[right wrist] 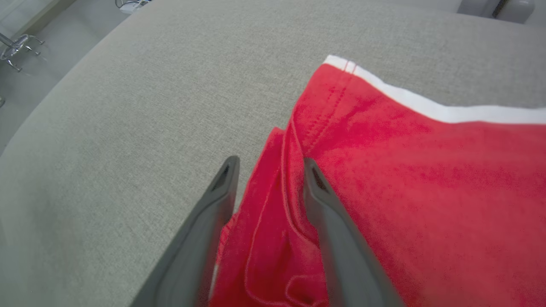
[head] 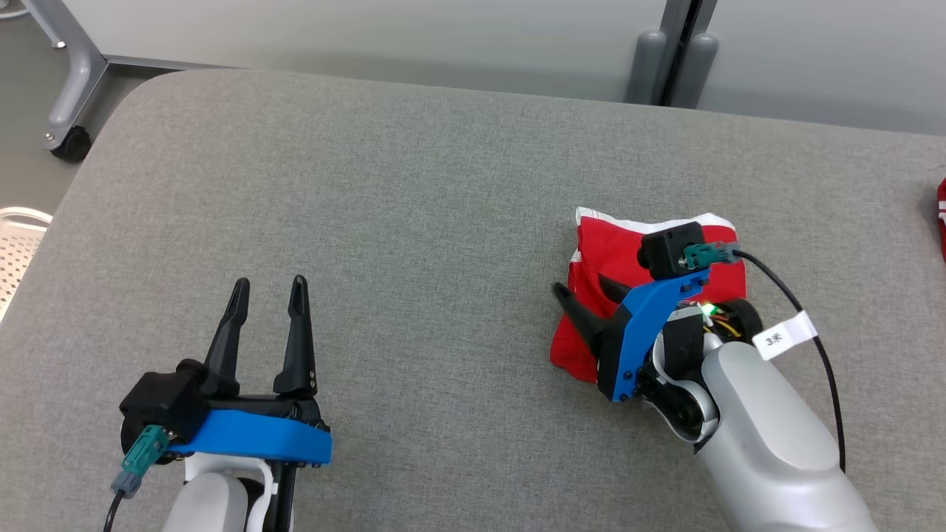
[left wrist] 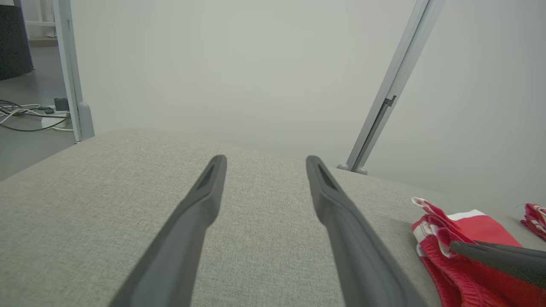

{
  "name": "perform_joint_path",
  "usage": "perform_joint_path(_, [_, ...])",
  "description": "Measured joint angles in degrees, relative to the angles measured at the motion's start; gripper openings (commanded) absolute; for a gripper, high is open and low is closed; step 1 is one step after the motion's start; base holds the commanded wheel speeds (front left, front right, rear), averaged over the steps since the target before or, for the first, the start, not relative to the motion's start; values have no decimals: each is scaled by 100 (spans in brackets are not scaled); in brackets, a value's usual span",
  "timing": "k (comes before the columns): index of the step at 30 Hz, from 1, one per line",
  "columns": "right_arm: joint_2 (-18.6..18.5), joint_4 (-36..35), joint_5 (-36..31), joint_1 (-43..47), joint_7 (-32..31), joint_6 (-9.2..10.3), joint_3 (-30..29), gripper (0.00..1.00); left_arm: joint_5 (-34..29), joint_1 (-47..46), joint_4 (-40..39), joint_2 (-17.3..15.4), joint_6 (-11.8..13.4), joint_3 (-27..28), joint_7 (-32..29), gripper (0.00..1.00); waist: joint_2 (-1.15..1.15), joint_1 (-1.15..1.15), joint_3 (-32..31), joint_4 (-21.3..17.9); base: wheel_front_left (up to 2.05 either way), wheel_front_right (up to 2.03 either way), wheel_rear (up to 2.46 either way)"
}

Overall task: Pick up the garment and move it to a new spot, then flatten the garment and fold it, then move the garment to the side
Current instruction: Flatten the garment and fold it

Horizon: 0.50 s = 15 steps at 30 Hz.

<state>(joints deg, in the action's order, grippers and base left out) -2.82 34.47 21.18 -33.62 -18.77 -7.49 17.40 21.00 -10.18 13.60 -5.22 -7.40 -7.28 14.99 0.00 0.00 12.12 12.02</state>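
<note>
The garment (head: 613, 251) is red cloth with a white band, folded into a small bundle on the right of the grey padded table (head: 384, 185). My right gripper (head: 584, 290) lies low over its left edge, fingers apart. In the right wrist view a ridge of the red garment (right wrist: 426, 179) runs between the spread fingers of the right gripper (right wrist: 268, 164), which stands open. My left gripper (head: 270, 284) rests open over bare table at the lower left, holding nothing. The left wrist view has the left gripper (left wrist: 264, 160) wide apart and the garment (left wrist: 469, 230) at the lower right.
Another red and white cloth (head: 941, 214) pokes in at the table's right edge. A white perforated basket (head: 15, 251) sits off the left edge, beside a grey caster leg (head: 70, 140). Grey posts (head: 672, 66) stand behind the far edge.
</note>
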Motion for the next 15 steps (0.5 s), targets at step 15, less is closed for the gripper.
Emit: perform_joint_path(15, [-412, -1415, 188, 658, 929, 1, -993, 100, -36, 219, 8, -15, 0, 120, 1, 100, 0, 0, -382, -314, 0, 0, 0])
